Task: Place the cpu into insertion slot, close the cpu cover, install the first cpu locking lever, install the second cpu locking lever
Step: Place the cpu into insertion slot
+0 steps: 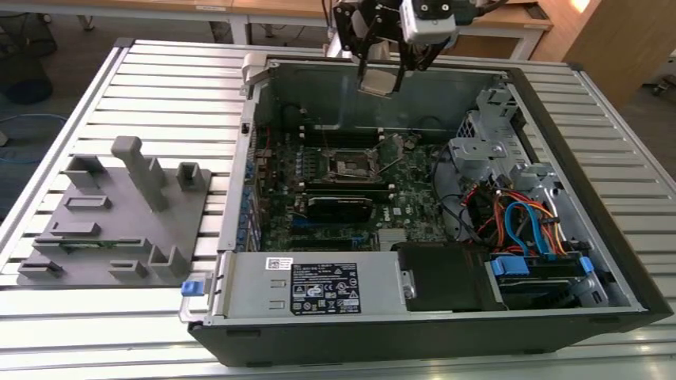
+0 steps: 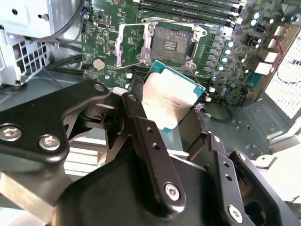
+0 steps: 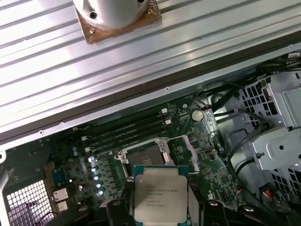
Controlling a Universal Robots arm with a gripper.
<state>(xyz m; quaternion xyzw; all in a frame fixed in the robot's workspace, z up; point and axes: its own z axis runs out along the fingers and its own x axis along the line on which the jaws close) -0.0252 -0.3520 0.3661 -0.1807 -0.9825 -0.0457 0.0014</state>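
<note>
Currently the cpu (image 2: pixel 173 94) is clamped edgewise in the gripper (image 2: pixel 164 117), well above the board. Beyond, the insertion slot (image 2: pixel 171 44) lies bare, cpu cover (image 2: pixel 126 46) swung open. The chip is best kept level and squared to the socket.

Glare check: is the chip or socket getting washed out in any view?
Second wrist view: the chip shows a white sheen on its metal top, while the socket is evenly lit. First wrist view: the slatted table is blown out bright, and the board below it is much dimmer. Exterior view: the inside of the case is shaded, with no glare on the socket.
</note>
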